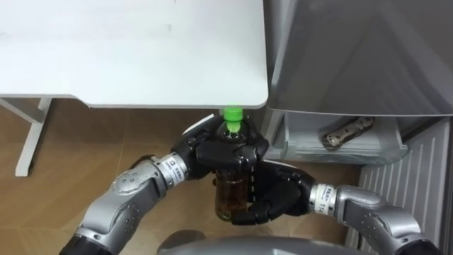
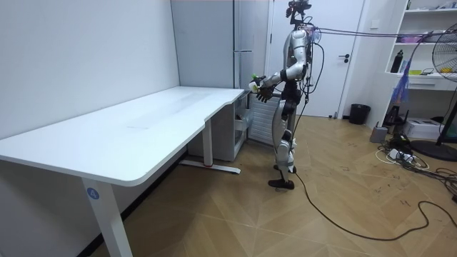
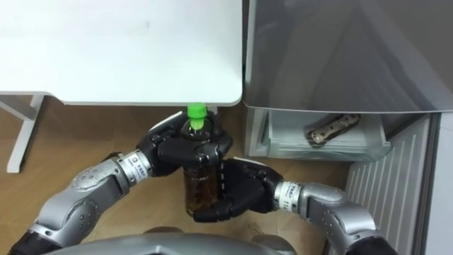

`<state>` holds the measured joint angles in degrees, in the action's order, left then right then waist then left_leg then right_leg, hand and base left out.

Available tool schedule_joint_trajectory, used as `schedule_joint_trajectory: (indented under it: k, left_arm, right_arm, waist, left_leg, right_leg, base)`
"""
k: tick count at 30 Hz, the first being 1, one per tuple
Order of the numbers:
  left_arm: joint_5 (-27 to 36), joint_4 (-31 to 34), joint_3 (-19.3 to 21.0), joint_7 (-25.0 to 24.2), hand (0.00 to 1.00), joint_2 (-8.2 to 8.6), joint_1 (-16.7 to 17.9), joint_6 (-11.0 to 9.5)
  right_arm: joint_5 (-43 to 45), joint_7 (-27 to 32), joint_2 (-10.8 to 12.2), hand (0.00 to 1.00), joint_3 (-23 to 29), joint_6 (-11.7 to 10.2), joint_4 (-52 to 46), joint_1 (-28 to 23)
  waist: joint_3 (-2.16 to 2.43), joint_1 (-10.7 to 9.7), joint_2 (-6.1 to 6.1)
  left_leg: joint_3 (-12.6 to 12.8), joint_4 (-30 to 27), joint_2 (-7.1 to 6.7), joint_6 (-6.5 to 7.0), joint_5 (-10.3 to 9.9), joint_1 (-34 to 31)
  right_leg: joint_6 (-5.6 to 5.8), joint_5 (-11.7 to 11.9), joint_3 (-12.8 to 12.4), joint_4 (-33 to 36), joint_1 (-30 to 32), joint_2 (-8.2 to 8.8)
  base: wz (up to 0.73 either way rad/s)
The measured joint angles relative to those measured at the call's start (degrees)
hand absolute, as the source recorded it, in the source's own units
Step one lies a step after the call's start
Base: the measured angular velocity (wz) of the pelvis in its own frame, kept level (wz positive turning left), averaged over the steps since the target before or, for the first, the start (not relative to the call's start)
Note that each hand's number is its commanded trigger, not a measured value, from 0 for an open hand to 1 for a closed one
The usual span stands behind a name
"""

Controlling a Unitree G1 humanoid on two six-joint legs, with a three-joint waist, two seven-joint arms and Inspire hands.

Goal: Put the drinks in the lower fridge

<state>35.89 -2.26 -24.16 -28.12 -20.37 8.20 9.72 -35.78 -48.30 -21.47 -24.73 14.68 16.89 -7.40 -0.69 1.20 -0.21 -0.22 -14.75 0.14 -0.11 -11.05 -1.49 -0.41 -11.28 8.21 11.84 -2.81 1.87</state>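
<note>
I hold a bottle of brown drink (image 1: 231, 190) with a green cap (image 1: 233, 113) upright in front of my chest, below the white desk's corner. My left hand (image 1: 219, 152) is curled round its upper part just under the cap. From the other side my right hand (image 1: 272, 198) reaches, open, to the lower body of the bottle (image 3: 202, 188). In the room view I stand by the desk's far end, facing the grey fridge (image 2: 214, 43), both hands and the bottle (image 2: 257, 84) raised before me. The lower fridge drawer (image 1: 340, 142) stands open to my right.
The white desk (image 1: 141, 49) fills the upper left, its rounded corner close above the bottle. A brownish packet (image 1: 347, 132) lies in the open drawer. The grey fridge front (image 1: 368, 49) rises at the upper right. Wooden floor (image 1: 64, 163) lies below.
</note>
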Motion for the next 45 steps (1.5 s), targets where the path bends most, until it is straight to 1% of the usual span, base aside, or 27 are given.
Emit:
schedule_joint_trajectory:
  k: [1, 4, 5, 6, 7, 8, 9, 10, 14, 17, 19, 23, 25, 31, 34, 36, 37, 38, 39, 45]
  left_arm:
    - [-0.09, -0.04, -0.48, -0.12, 1.00, -0.56, -0.30, 0.00]
    - [-0.48, -1.04, -1.43, -1.10, 1.00, -1.20, -1.58, 0.00]
    - [-0.51, -1.38, -1.60, -1.38, 1.00, -1.31, -1.99, 0.00]
    - [-0.51, -1.85, -1.82, -1.70, 1.00, -1.40, -2.56, 0.00]
    - [-0.51, -2.13, -1.90, -2.06, 1.00, -1.46, -2.96, 0.00]
    - [-0.51, -2.26, -1.95, -2.24, 1.00, -1.53, -3.17, 0.00]
    - [-0.51, -2.26, -2.04, -2.50, 1.00, -1.71, -3.46, 0.00]
    - [-0.51, -2.26, -2.11, -2.86, 1.00, -1.82, -3.66, 0.00]
    - [0.30, -2.24, -3.02, -5.86, 1.00, -1.80, -3.83, 0.02]
    - [1.07, -2.20, -3.88, -8.09, 1.00, -1.43, -3.84, 0.03]
    - [2.12, -2.22, -3.86, -8.20, 1.00, -1.41, -3.85, 0.37]
    - [2.38, -2.22, -3.87, -9.11, 1.00, -1.26, -3.90, 0.44]
    - [3.92, -2.22, -3.75, -9.19, 1.00, -1.39, -3.90, 1.19]
    - [4.76, -2.22, -3.64, -9.19, 1.00, -1.44, -3.91, 1.26]
    - [4.90, -2.22, -3.64, -9.19, 1.00, -1.49, -3.92, 1.26]
    - [5.04, -2.22, -3.64, -9.17, 0.67, -1.53, -3.92, 1.26]
    - [5.04, -2.22, -3.64, -9.16, 0.38, -1.54, -3.92, 1.26]
    - [5.05, -2.21, -3.64, -9.17, 0.03, -1.56, -3.92, 1.26]
    - [5.09, -2.21, -3.64, -9.17, 0.00, -1.57, -3.92, 1.26]
    - [5.09, -2.13, -3.59, -9.92, 0.00, -1.96, -4.02, 1.25]
  right_arm:
    - [0.00, -0.13, -0.27, 0.00, -0.28, 0.00, 0.00, 0.05]
    - [-0.06, -0.63, -1.15, 0.01, -1.03, 0.00, 0.00, 0.20]
    - [-0.06, -0.64, -1.19, 0.06, -1.09, 0.00, 0.00, 0.20]
    - [-0.09, -0.63, -1.24, 0.13, -1.10, 0.00, 0.00, 0.22]
    - [-0.14, -0.63, -1.27, 0.49, -1.08, 0.00, 0.00, 0.28]
    - [-0.14, -0.63, -1.29, 0.57, -1.09, 0.00, 0.00, 0.34]
    - [-0.14, -0.63, -1.30, 0.96, -1.09, 0.00, 0.00, 0.45]
    - [-0.14, -0.62, -1.37, 1.00, -1.09, 0.00, 0.00, 0.57]
    - [-0.12, 0.66, -2.00, 1.00, -1.05, -0.06, 0.70, 0.69]
    - [0.10, 1.02, -2.64, 1.00, -1.22, -0.10, 0.79, 0.70]
    - [0.15, 1.10, -2.91, 1.00, -1.64, -0.69, 0.78, 0.70]
    - [0.21, 1.19, -2.94, 1.00, -1.80, -0.90, 0.78, 0.71]
    - [0.23, 0.99, -3.08, 1.00, -2.03, -1.44, 0.73, 0.72]
    - [0.23, 0.85, -3.12, 1.00, -2.09, -2.13, 0.72, 0.75]
    - [0.23, 0.84, -3.12, 1.00, -2.10, -2.13, 0.72, 0.76]
    - [0.23, 0.83, -3.12, 1.00, -2.10, -2.13, 0.72, 0.80]
    - [0.23, 0.83, -3.12, 1.00, -2.12, -2.13, 0.72, 0.80]
    - [0.23, 0.83, -3.11, 1.00, -2.13, -2.13, 0.72, 0.81]
    - [0.23, 0.83, -3.11, 1.00, -2.13, -2.13, 0.72, 0.81]
    - [0.30, 0.29, -3.28, 1.00, -2.26, -2.07, 0.74, 0.83]
  waist:
    - [-0.06, -0.12, 0.09]
    - [-0.19, -0.13, 0.33]
    - [-0.19, -0.14, 0.32]
    - [-0.19, -0.21, 0.32]
    - [-0.18, -0.39, 0.34]
    - [-0.18, -0.54, 0.34]
    - [-0.18, -0.74, 0.34]
    - [-0.16, -0.81, 0.36]
    - [-0.13, -0.86, 0.42]
    - [-0.13, -0.74, 0.41]
    - [-0.13, -0.77, 0.41]
    - [-0.14, -0.67, 0.37]
    - [-0.13, -0.58, 0.36]
    - [-0.13, -0.40, 0.37]
    - [-0.12, -0.35, 0.37]
    - [-0.11, -0.37, 0.38]
    - [-0.11, -0.36, 0.38]
    - [-0.11, -0.36, 0.38]
    - [-0.11, -0.36, 0.38]
    - [-0.10, -0.35, 0.37]
  left_leg:
    - [0.00, 0.01, -0.01, 0.02, -0.05, 0.00]
    - [0.04, 0.03, -0.05, 0.06, -0.08, 0.00]
    - [0.04, 0.03, -0.04, 0.06, -0.08, 0.00]
    - [0.04, 0.03, -0.03, 0.05, -0.08, 0.00]
    - [0.04, 0.03, -0.03, 0.05, -0.09, 0.00]
    - [0.04, 0.04, -0.03, 0.05, -0.09, 0.00]
    - [0.05, 0.04, -0.03, 0.05, -0.09, 0.01]
    - [0.09, 0.04, -0.03, 0.05, -0.09, 0.03]
    - [0.20, 0.04, -0.04, 0.06, -0.09, 0.10]
    - [0.34, 0.04, 0.02, 0.06, -0.09, 0.02]
    - [0.58, 0.02, 0.10, 0.05, -0.08, -0.04]
    - [0.71, 0.02, 0.08, 0.05, -0.08, 0.01]
    - [0.78, 0.04, 0.09, 0.05, -0.08, 0.01]
    - [0.91, 0.04, 0.11, 0.05, -0.08, 0.00]
    - [0.99, 0.03, 0.11, 0.05, -0.08, 0.01]
    - [0.99, 0.01, 0.11, 0.05, -0.08, 0.02]
    - [1.00, 0.00, 0.11, 0.05, -0.08, 0.04]
    - [1.00, 0.00, 0.11, 0.05, -0.08, 0.05]
    - [1.01, 0.01, 0.11, 0.05, -0.08, 0.05]
    - [1.03, 0.02, 0.11, 0.05, -0.08, 0.09]
  right_leg:
    - [0.00, 0.00, -0.08, 0.00, 0.02, 0.00]
    - [0.03, -0.02, -0.14, 0.01, 0.05, 0.02]
    - [0.03, -0.02, -0.13, 0.01, 0.05, 0.02]
    - [0.03, -0.03, -0.14, 0.01, 0.05, 0.01]
    - [0.03, -0.03, -0.14, 0.01, 0.05, 0.01]
    - [0.03, -0.03, -0.15, 0.01, 0.05, 0.01]
    - [0.03, -0.03, -0.15, 0.01, 0.05, 0.01]
    - [0.03, -0.03, -0.16, 0.02, 0.04, 0.01]
    - [0.03, -0.03, -0.18, 0.10, 0.06, 0.03]
    - [-0.03, -0.11, -0.24, 0.59, 0.49, 0.04]
    - [-0.06, -0.19, -0.33, 0.93, 0.78, 0.05]
    - [-0.06, -0.19, -0.45, 0.95, 0.89, 0.06]
    - [-0.06, -0.19, -0.47, 0.92, 0.91, 0.06]
    - [-0.06, -0.19, -0.50, 0.89, 0.89, 0.06]
    - [-0.06, -0.19, -0.47, 0.87, 0.89, 0.09]
    - [-0.06, -0.19, -0.37, 0.87, 0.86, 0.12]
    - [-0.06, -0.19, -0.34, 0.87, 0.87, 0.13]
    - [-0.06, -0.19, -0.34, 0.87, 0.87, 0.13]
    - [-0.06, -0.19, -0.33, 0.87, 0.87, 0.13]
    - [-0.05, -0.19, -0.26, 0.88, 0.79, 0.15]
  base:
    - [0.00]
    - [0.00]
    - [0.00]
    - [0.00]
    - [0.00]
    - [0.00]
    - [0.00]
    - [0.00]
    - [0.00]
    - [-0.03]
    - [-0.06]
    - [0.00]
    - [0.00]
    - [0.00]
    - [0.00]
    - [0.00]
    - [0.00]
    - [0.00]
    - [0.00]
    - [0.00]
